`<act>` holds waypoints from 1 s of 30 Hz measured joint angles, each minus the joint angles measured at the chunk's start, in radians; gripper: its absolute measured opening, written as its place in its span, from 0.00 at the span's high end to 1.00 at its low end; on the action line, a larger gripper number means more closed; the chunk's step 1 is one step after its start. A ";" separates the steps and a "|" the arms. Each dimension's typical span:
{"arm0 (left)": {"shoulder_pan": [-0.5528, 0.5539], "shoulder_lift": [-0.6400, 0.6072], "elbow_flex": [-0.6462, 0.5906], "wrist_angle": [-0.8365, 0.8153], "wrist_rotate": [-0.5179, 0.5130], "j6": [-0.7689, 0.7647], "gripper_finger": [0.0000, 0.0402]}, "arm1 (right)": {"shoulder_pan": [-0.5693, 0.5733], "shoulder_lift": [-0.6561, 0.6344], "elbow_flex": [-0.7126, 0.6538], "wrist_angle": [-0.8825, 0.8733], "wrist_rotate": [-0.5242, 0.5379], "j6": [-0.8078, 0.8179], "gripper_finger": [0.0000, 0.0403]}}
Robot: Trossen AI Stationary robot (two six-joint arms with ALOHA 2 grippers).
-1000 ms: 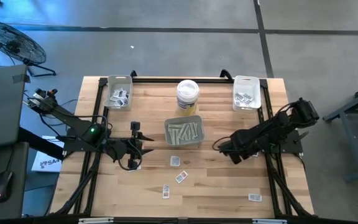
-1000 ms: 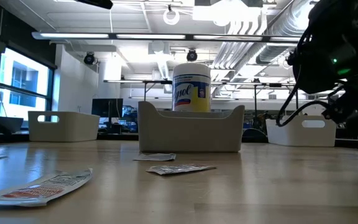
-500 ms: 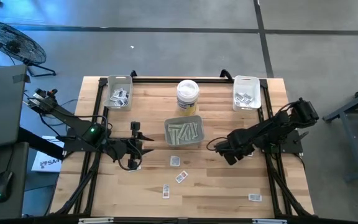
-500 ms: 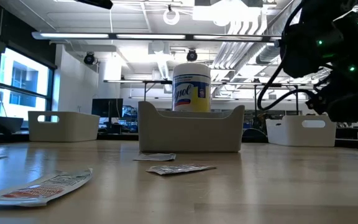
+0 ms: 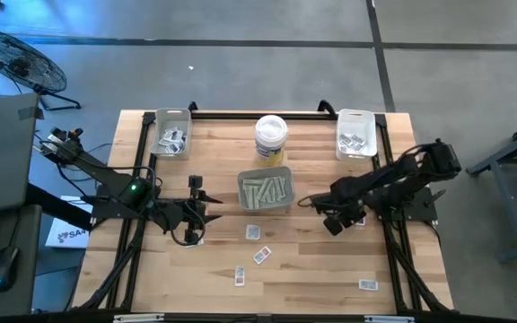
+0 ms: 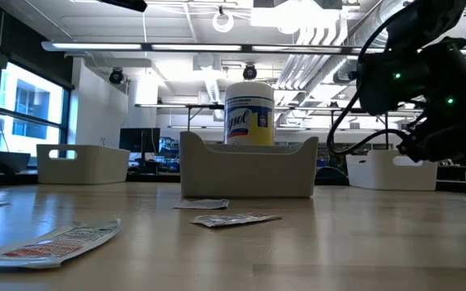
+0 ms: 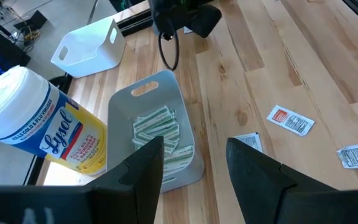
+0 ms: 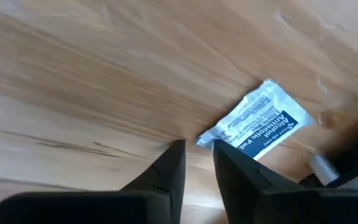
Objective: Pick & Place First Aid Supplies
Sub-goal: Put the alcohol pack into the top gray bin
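Left of the grey tray, the left gripper waits with fingers parted, holding nothing. Right of the tray, the right gripper hangs low over a white packet, fingers narrowly parted around its corner. Judging from this, so thin a bite could let the flat packet slip or skid away across the table

Flat paper packets scattered on tabletop

I read "Lysol" on the yellow label of the white tub, and "Alcohol" in blue on the small packet by my right fingers.
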 joint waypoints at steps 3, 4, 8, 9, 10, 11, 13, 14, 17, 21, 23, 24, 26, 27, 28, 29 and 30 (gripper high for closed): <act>0.000 0.000 0.000 0.000 0.000 0.000 0.58 | -0.044 0.001 -0.002 -0.002 -0.015 -0.068 0.86; 0.000 0.000 0.000 0.000 0.000 0.000 0.58 | -0.057 0.002 -0.003 -0.003 -0.016 -0.090 0.88; 0.000 0.000 0.000 0.000 0.000 0.000 0.58 | -0.109 0.002 -0.004 -0.006 -0.013 -0.161 0.93; 0.000 0.000 0.000 0.000 0.000 0.000 0.58 | -0.118 0.002 -0.004 -0.007 -0.011 -0.171 0.94; 0.000 0.000 0.000 0.000 0.000 0.000 0.58 | -0.124 0.002 -0.004 -0.007 -0.010 -0.181 0.95; 0.000 0.000 0.000 0.000 0.000 0.000 0.58 | -0.128 0.002 -0.004 -0.007 -0.008 -0.184 0.96; 0.000 0.000 0.000 0.000 0.000 0.000 0.58 | -0.128 0.002 -0.003 -0.007 -0.003 -0.186 0.99; 0.000 0.000 0.000 0.000 0.000 0.000 0.58 | -0.124 0.002 0.000 -0.007 -0.001 -0.186 0.99; 0.000 0.000 0.000 0.000 0.000 0.000 0.58 | -0.086 0.004 0.019 -0.009 0.022 -0.186 0.99; 0.000 0.000 0.000 0.000 0.000 0.000 0.58 | -0.027 0.006 0.075 0.008 0.091 -0.152 1.00; 0.000 0.000 0.000 0.000 0.000 0.000 0.58 | 0.003 0.006 0.105 0.017 0.101 -0.125 1.00; 0.000 0.000 0.000 0.000 0.000 0.000 0.58 | 0.018 0.006 0.119 0.019 0.102 -0.114 1.00; 0.000 0.000 0.000 0.000 0.000 0.001 0.58 | 0.047 0.006 0.142 0.013 0.108 -0.093 1.00; 0.000 0.000 0.000 0.002 0.000 0.005 0.58 | 0.061 0.006 0.155 0.013 0.109 -0.078 1.00; 0.000 0.000 0.000 0.013 0.000 0.005 0.58 | 0.074 0.006 0.164 0.013 0.109 -0.058 1.00; 0.000 0.000 0.000 0.029 0.000 0.005 0.58 | 0.086 0.006 0.174 0.011 0.105 -0.038 1.00; 0.000 0.000 0.000 0.043 0.000 0.005 0.58 | 0.099 0.006 0.181 0.010 0.103 -0.020 1.00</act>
